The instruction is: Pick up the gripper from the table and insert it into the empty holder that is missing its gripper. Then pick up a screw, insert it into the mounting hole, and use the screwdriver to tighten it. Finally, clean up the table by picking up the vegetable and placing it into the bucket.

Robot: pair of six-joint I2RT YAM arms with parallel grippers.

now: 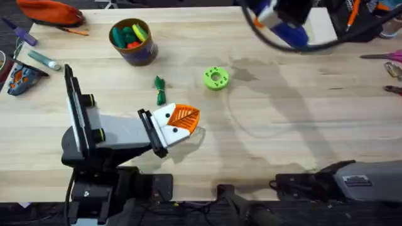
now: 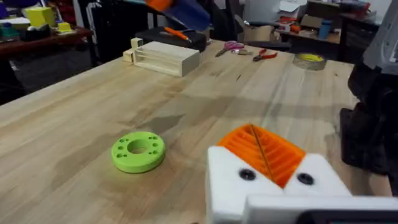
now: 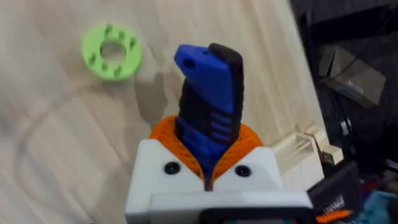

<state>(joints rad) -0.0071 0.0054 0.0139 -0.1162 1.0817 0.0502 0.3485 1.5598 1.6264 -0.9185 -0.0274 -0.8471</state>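
My left gripper (image 1: 187,117) rests low over the table's front middle, its two orange fingers (image 2: 264,149) shut together with nothing between them. The dark green vegetable (image 1: 159,90) lies just beyond it, and the blue-sided bucket (image 1: 142,53) with coloured toys stands farther back on the left. My right gripper (image 1: 276,22) hangs high at the back right, blurred, shut on the blue and black screwdriver (image 3: 208,81), whose handle sticks up between the orange fingers (image 3: 245,140). The loose gripper, the empty holder and the screw are out of view.
A lime green disc with holes (image 1: 216,78) lies mid-table, right of the vegetable. A pale wooden box (image 2: 165,57) sits at the far edge, with pink scissors (image 1: 388,56) and pliers near the right edge. An orange pouch (image 1: 50,11) and a marker (image 1: 44,59) lie at the far left.
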